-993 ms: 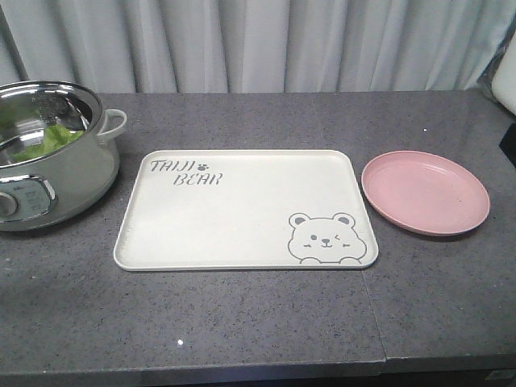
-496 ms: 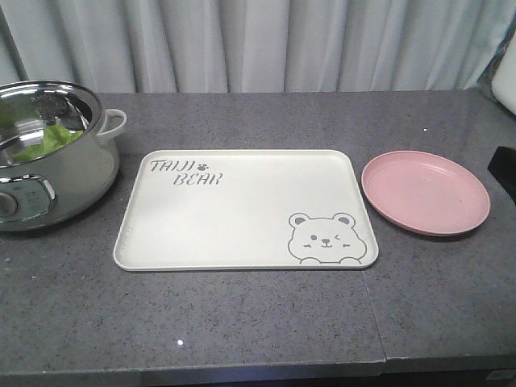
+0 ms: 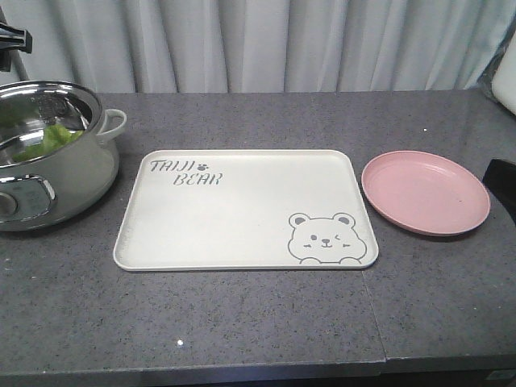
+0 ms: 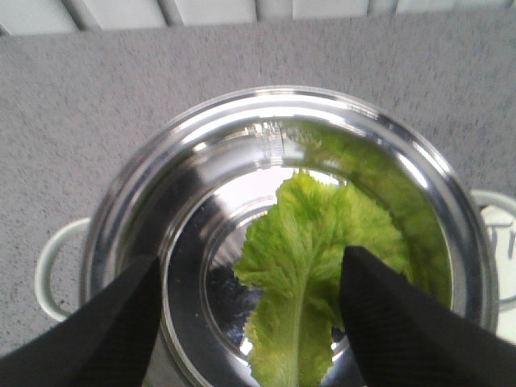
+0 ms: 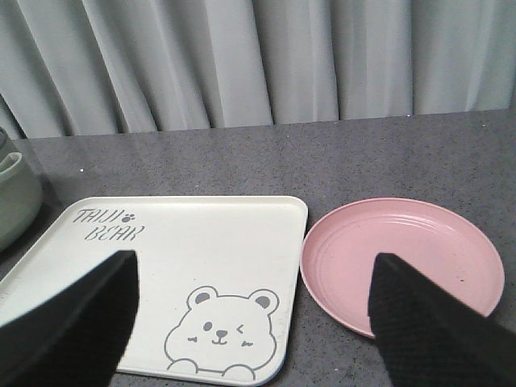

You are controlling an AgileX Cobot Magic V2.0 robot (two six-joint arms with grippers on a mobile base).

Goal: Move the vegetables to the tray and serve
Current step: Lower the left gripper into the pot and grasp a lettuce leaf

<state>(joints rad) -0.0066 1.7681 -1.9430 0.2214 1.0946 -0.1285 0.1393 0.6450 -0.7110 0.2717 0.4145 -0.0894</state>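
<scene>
Far left, we have a pale green round electric pot with a shiny steel inside and loop handles. It sits on the grey speckled stone countertop. The crinkly light-green lettuce leaves lie inside the pot, on the steel bottom, with green reflected in the wall. In the left wrist view we look straight down into the pot. The left gripper hovers over the opening with its two black fingers spread wide, one on each side of the top leaf. We cannot tell how high it is above the leaf. In the front view only a black bit of the left arm shows, in the far-left corner above the pot.

In the centre we see the large cream rectangular plastic tray with rounded corners. It lies flat, just right of the pot and apart from it. "TAIJI BEAR" lettering is at its far left and a grey winking bear at its near right.

To the right, a round pink plastic plate sits just beside the tray's right edge, not touching. In the right wrist view the right gripper hangs above the counter with its black fingers spread wide and gripping nothing. We see the tray's right part and the plate between them. A pale grey pleated curtain runs along the far side.
</scene>
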